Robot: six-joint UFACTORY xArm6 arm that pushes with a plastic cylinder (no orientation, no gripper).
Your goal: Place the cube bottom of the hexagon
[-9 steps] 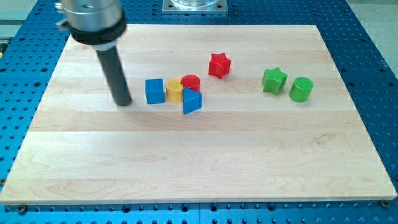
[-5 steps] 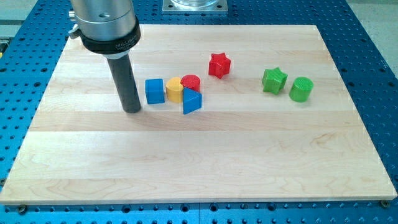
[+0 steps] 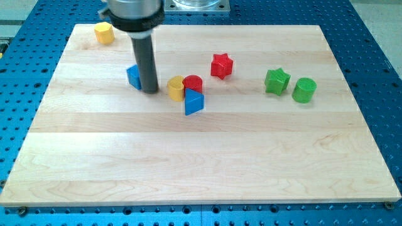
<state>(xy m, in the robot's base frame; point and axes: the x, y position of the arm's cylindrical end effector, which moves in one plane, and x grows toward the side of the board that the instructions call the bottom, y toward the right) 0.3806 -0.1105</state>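
Observation:
The blue cube (image 3: 132, 76) sits left of the board's middle, in the upper half, its right side hidden behind my rod. My tip (image 3: 151, 90) rests on the board against the cube's lower right side. A yellow hexagon (image 3: 103, 32) lies near the board's top left corner, well above and left of the cube. A second yellow block (image 3: 176, 88), whose shape I cannot make out, lies just right of my tip.
A red cylinder (image 3: 193, 83) and a blue triangle (image 3: 194, 102) touch the second yellow block. A red star (image 3: 221, 65) lies further right. A green star (image 3: 276, 81) and a green cylinder (image 3: 304, 90) sit at the right.
My tip moved right and up into the cube's old spot. The blue cube shifted left and up, away from the yellow block. The yellow hexagon, hidden by the arm before, now shows.

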